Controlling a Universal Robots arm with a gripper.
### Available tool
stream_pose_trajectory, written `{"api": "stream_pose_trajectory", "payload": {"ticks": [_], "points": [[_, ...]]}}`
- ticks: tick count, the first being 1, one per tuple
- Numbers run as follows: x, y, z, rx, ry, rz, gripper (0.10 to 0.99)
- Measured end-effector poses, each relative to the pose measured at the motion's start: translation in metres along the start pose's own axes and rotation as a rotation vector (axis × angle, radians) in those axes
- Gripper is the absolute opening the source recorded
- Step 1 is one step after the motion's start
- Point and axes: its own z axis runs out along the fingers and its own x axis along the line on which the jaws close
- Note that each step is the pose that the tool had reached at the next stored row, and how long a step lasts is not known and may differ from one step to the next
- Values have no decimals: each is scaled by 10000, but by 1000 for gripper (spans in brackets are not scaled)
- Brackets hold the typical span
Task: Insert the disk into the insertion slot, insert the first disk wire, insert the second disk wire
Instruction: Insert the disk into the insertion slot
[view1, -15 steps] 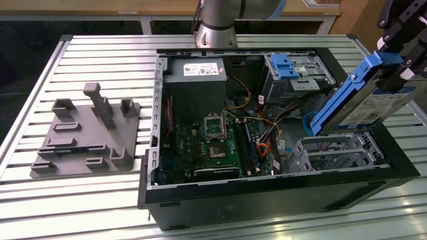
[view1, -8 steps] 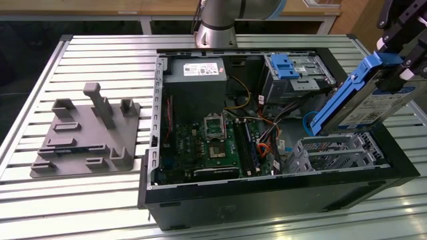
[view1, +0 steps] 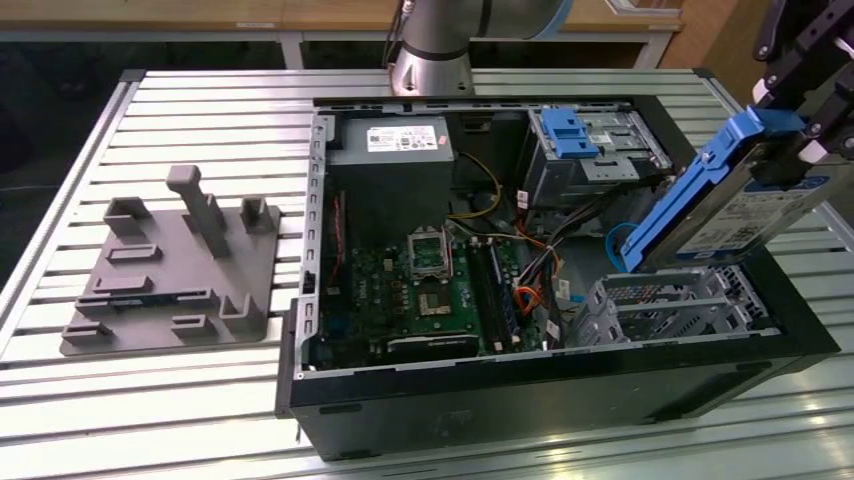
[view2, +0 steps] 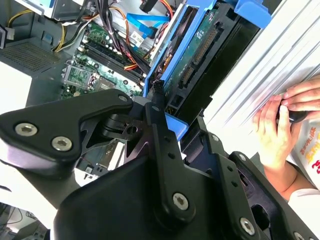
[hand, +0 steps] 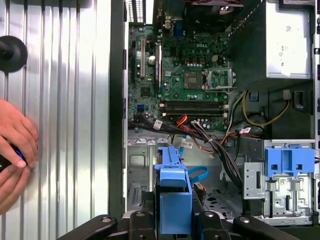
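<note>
The slatted metal bench (view1: 160, 420) carries an open computer case (view1: 534, 400) lying on its side, with a grey fixture plate (view1: 174, 280) beside it towards the exterior view's left. Inside the case, the motherboard (view1: 434, 290) fills the middle. The insertion slot (view1: 681, 305), a perforated silver drive cage, sits in the near corner at the exterior view's right and looks empty. The taller bay with the blue tab (view1: 581, 140) stands behind it. The disk (view1: 734, 220) hangs steeply tilted over that cage, its lower end close above the cage's top, though contact cannot be judged. It is not yet in the slot, so the first step, inserting the disk, appears to be the one in hand. The claw (hand: 175, 220) is closed on the upper end of the disk's blue caddy, one finger on each side. Seating the disk would probably call for squaring the caddy with the cage's opening and rails before it slides in. It would also have to stay clear of the loose blue cable (view1: 617, 240) and the bundle of wires (hand: 220, 150) that run just beside the cage. A person's hands (hand: 15, 150) rest on the bench outside the case, well apart from the disk.
</note>
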Motion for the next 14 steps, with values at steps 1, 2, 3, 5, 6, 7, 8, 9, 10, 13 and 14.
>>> {"api": "stream_pose_trajectory", "payload": {"ticks": [1, 2, 3, 5, 6, 7, 8, 9, 10, 13, 14], "points": [[0, -2, 4, 0, -1, -3, 361], [1, -4, 6, -1, 0, -6, 361], [1, -9, 9, -1, 0, -12, 361], [1, -16, 16, -1, 0, -17, 361], [1, -18, 19, -1, 0, -17, 361], [2, -19, 23, -1, 1, -18, 361], [2, -20, 28, -1, 1, -18, 361], [3, -21, 34, -1, 0, -19, 361], [3, -22, 40, -1, 0, -20, 361], [5, -22, 59, -1, -1, -20, 361], [5, -22, 64, -1, -1, -20, 361]]}}
